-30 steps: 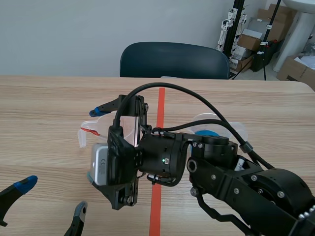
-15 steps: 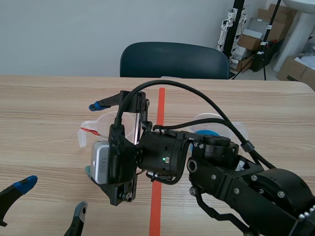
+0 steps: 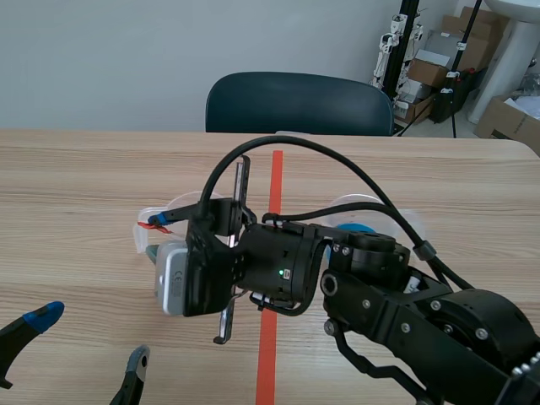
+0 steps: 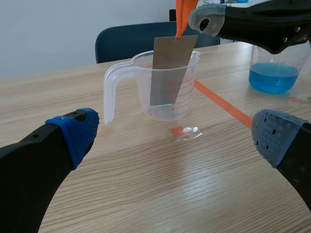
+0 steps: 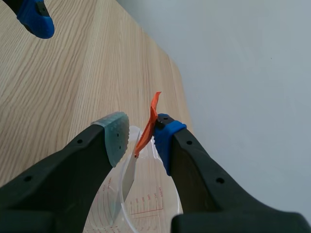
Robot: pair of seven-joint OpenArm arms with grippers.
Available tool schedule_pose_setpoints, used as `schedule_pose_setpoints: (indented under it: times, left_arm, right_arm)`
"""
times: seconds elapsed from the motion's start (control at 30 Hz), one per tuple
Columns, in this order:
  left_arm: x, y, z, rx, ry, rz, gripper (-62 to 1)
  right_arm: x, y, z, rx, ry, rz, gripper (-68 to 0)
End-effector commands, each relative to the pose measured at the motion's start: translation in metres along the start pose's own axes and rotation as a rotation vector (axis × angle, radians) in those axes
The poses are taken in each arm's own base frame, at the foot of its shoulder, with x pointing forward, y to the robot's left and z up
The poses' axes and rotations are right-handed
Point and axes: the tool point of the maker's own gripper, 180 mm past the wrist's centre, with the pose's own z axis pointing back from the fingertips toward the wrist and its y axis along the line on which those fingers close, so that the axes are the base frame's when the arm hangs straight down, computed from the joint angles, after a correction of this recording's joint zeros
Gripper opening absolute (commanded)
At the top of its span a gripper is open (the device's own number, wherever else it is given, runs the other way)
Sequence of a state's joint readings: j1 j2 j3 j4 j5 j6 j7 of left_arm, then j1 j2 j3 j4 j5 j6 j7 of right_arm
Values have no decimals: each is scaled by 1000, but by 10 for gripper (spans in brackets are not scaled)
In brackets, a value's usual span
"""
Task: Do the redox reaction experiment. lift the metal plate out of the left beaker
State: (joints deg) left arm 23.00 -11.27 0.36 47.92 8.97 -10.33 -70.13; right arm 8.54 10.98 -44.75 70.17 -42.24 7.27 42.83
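Note:
A clear measuring beaker stands on the table with a grey metal plate leaning upright inside it. An orange tag sticks up from the plate's top edge. My right gripper hovers over the beaker, its fingers close together on either side of the tag. The tag rests against the blue pad, while the grey pad stays a little apart, so the jaws are narrow but open. The plate stays down inside the beaker. My left gripper rests open near the table's front left corner, holding nothing.
A second beaker with blue liquid stands right of the orange tape line; it also shows beyond the left gripper as a beaker. A dark chair is behind the table, and boxes sit at the back right.
The right gripper's fingers have drawn in from wide apart to a narrow gap around the orange tag. The left arm has stayed still.

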Motion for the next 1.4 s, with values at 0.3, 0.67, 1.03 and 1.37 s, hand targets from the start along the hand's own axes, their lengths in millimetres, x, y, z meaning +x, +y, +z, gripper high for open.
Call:
schedule_pose_setpoints:
  times: [0.3, 0.67, 1.03, 1.37]
  left_arm:
    - [7, 2, -4, 2, -33, -3, 14]
    - [7, 2, -4, 2, -33, -3, 14]
    - [7, 2, -4, 2, -33, -3, 14]
    - [7, 2, -4, 2, -33, -4, 14]
  right_arm:
    - [8, -14, -4, -32, -30, 25, -671]
    - [5, -27, -3, -98, -14, 21, -671]
    - [-3, -61, 0, -245, 1, -149, -671]
    - [-15, -83, 1, -309, 13, -373, -671]
